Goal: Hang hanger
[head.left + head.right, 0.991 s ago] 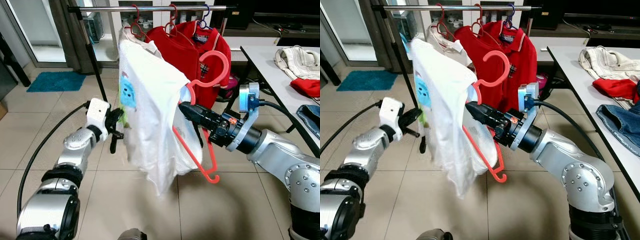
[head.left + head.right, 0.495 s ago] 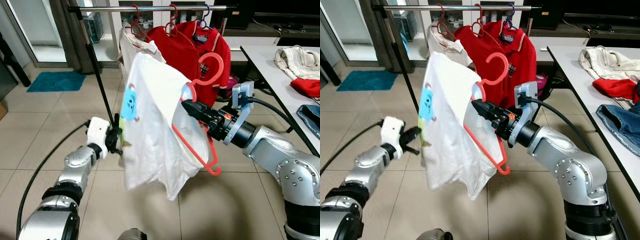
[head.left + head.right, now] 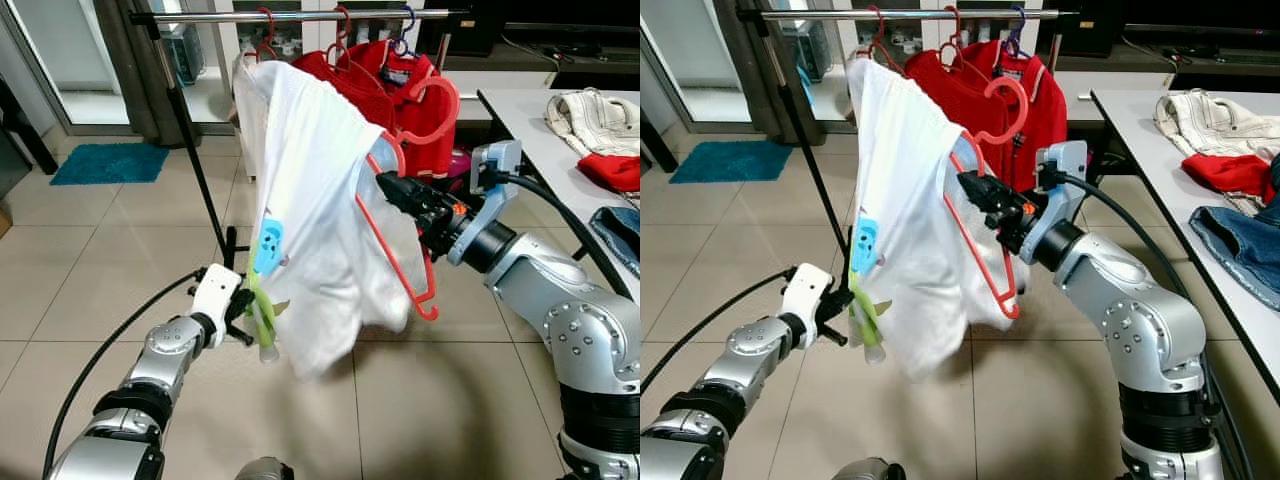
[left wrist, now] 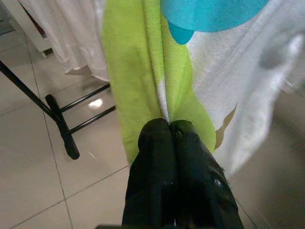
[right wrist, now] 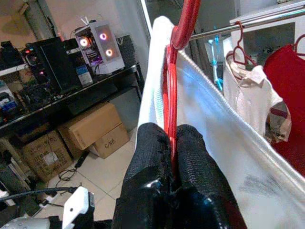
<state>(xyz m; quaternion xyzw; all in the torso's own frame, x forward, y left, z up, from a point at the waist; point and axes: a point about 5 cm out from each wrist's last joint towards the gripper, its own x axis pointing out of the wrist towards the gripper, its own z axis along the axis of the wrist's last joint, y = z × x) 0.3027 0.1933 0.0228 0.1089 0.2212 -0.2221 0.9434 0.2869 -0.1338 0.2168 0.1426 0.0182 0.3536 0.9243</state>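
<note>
A red hanger (image 3: 415, 180) carries a white shirt (image 3: 310, 210) with a blue and green print. My right gripper (image 3: 385, 187) is shut on the hanger's shoulder, holding it up in front of the clothes rail (image 3: 300, 16), with the hook (image 3: 432, 95) just below the bar. In the right wrist view the fingers (image 5: 190, 157) pinch the red hanger (image 5: 172, 95). My left gripper (image 3: 250, 315) is low on the left, shut on the shirt's green hem (image 4: 143, 86).
On the rail hang a red polo shirt (image 3: 385, 85) on a blue hanger and a white garment (image 3: 248, 75) on a red hanger. The rack's black post (image 3: 195, 140) stands left of the shirt. A table (image 3: 530, 125) with clothes lies at right. A blue mat (image 3: 110, 162) lies far left.
My right gripper has moved the hanger back toward the rail. The left gripper has dropped lower and nearer with the hem, stretching the shirt downward.
</note>
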